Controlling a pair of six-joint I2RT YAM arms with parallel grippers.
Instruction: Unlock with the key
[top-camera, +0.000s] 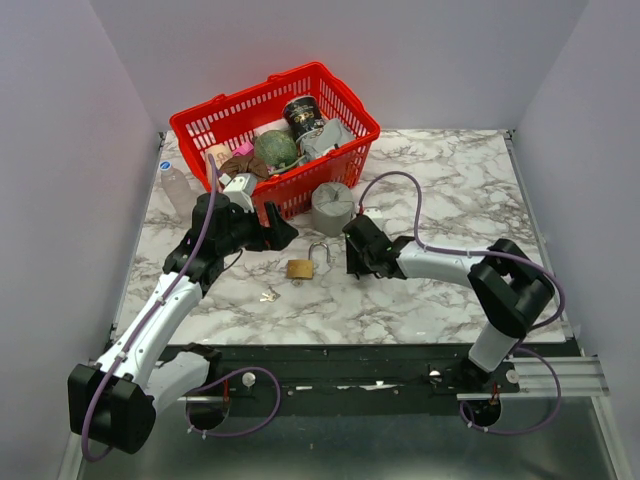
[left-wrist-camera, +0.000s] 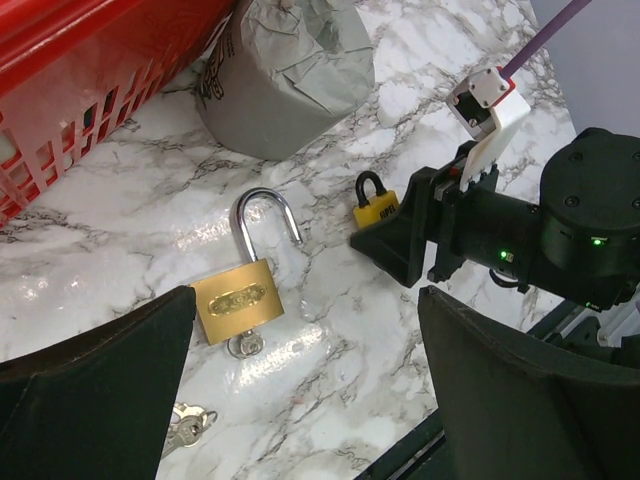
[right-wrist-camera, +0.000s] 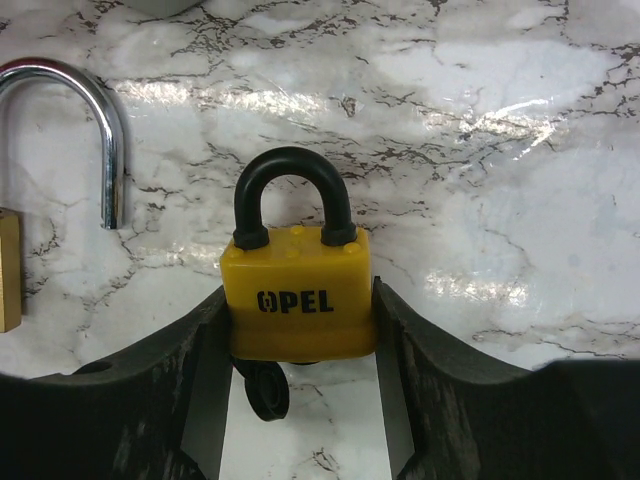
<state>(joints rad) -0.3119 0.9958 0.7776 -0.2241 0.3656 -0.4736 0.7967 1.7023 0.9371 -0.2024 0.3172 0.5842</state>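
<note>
Yellow padlock (right-wrist-camera: 298, 300), black shackle shut, is clamped by its body in your right tool (right-wrist-camera: 300, 330), a black keyhole cover at its base. Your left tool (left-wrist-camera: 305, 295) hangs wide open and empty over the brass padlock (left-wrist-camera: 236, 300), whose shackle is already sprung. Hold the right grip steady and take the key head squarely before turning.

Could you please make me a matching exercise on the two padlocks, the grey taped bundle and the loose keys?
1 brass padlock
2 yellow padlock
3 grey taped bundle
4 loose keys

A beside the red basket
B held in the right gripper
C shackle swung open
D silver, loose on the marble table

Pairs: 1-C, 2-B, 3-A, 4-D
</note>
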